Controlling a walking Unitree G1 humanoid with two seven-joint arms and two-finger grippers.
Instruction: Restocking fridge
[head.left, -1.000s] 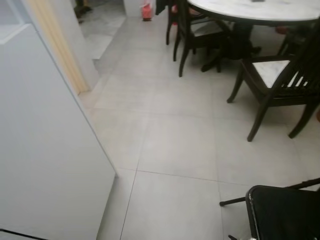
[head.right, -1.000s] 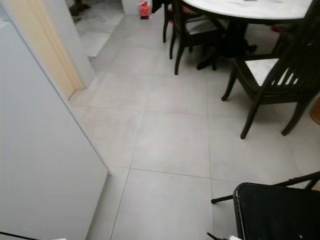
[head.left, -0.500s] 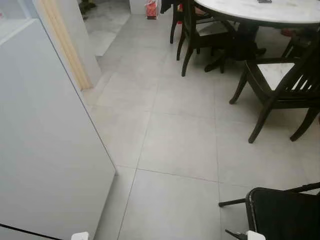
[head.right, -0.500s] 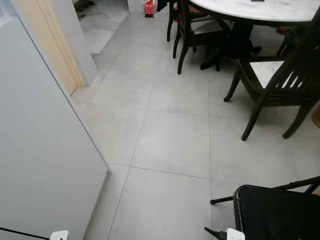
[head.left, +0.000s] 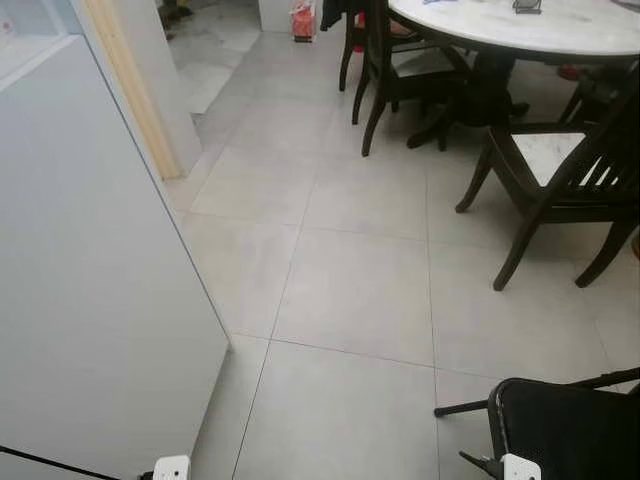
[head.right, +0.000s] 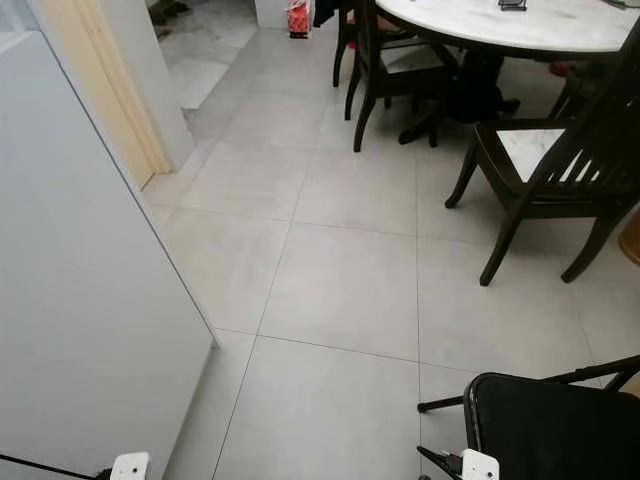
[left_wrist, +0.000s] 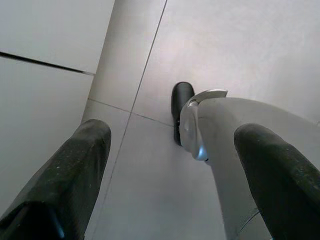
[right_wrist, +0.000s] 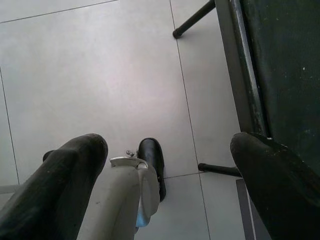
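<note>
The white fridge (head.left: 90, 300) stands at my left, its flat side running from the near corner back toward a doorway. My left gripper (left_wrist: 175, 165) hangs open beside it, pointing down at the grey floor tiles and my own leg and black foot (left_wrist: 181, 100). My right gripper (right_wrist: 170, 170) is open too, hanging over the floor next to a black folding chair (right_wrist: 280, 65). The white ends of both wrists, left (head.left: 171, 467) and right (head.left: 520, 467), peek in at the bottom of the head view. Nothing is held.
A black folding chair (head.left: 565, 430) stands close at my right. Farther ahead, a round white marble table (head.left: 520, 25) is ringed by dark wooden chairs (head.left: 560, 170). A doorway with a cream frame (head.left: 130, 90) opens at the back left. A red item (head.left: 303, 20) sits far off.
The camera has shifted a little, showing more of the table. The white wrist ends have risen into the bottom of the head views.
</note>
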